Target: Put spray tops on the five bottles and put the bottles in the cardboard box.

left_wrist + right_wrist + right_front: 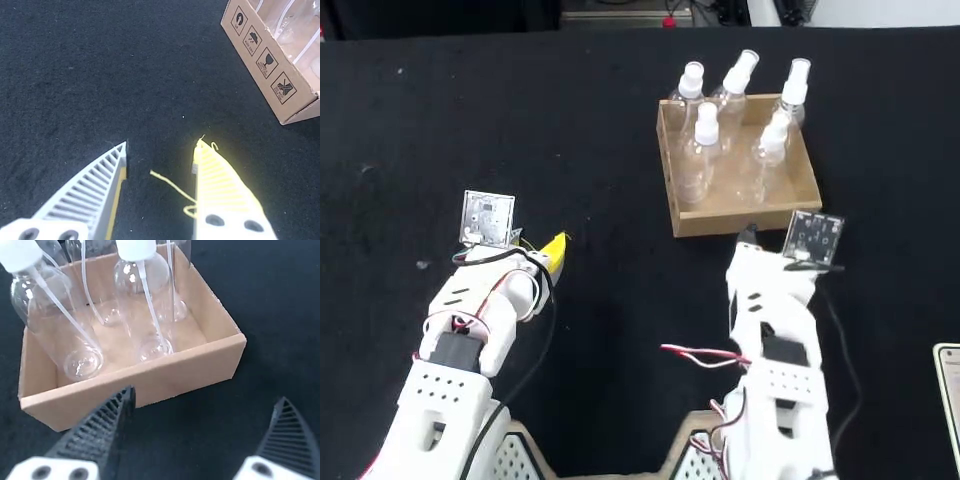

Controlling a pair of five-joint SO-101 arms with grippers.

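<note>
Bright, even overhead light glints on the clear bottles (142, 305); the black table (520, 120) shows little shadow

Standing three behind two, seemingly all inside the cardboard box (740, 215): five bottles (700, 150). Sitting just ahead of the right gripper's (206, 394) parted jaws, near wall facing them. Lying farther ahead of the left gripper's (161, 143) parted jaws, off to one side.

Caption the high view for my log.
Five clear plastic bottles with white spray tops stand in the brown cardboard box; left gripper and right gripper open before it.
</note>
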